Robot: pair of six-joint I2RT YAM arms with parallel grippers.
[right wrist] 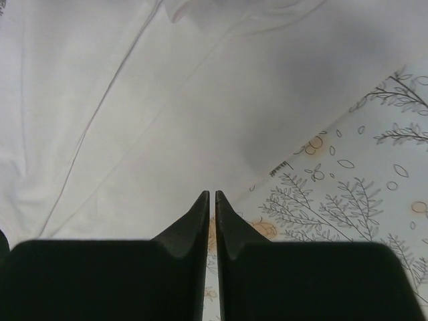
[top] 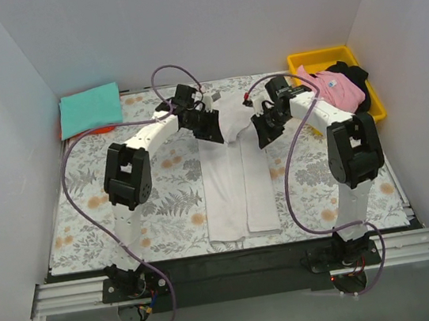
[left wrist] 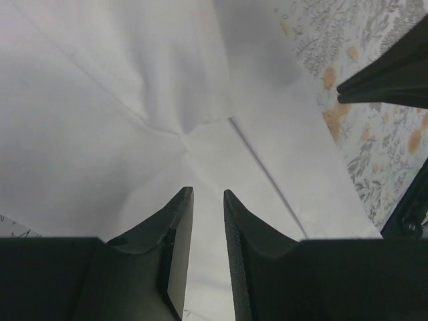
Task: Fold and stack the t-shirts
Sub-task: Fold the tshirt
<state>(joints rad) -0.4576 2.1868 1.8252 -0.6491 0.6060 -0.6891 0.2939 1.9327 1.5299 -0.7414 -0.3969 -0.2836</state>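
White t-shirt [top: 238, 189]: it lies in a long, narrow strip down the middle of the bench [top: 165, 207]. Its far end sits beyond both grippers, near the back edge of the bench, and the rest trails away toward the arm bases.
Left gripper [left wrist: 207, 192]: the jaws are narrow with a slim gap, and nothing shows between them. White cloth spreads below and ahead of it, with a pucker of creases just beyond the tips.
Right gripper [right wrist: 212, 194]: the jaws are all but touching. The tips hang over the shirt's edge, with shirt ahead and to its left and printed bench cover to its right. You cannot tell whether any cloth is pinched.
Handling: judge the shirt light, limp and thin. It will likely sag, drag and lose its fold if you lift from one point only.
Where to hold: pinch all layers at the two far corners, one gripper each, close to the edge.
Other shirts: the teal shirt [top: 89, 109] on the orange shirt [top: 98, 131] lies well beyond the left gripper. The pink shirt [top: 336, 87] and black shirt [top: 356, 73] are in the yellow bin [top: 320, 56], beyond the right gripper.
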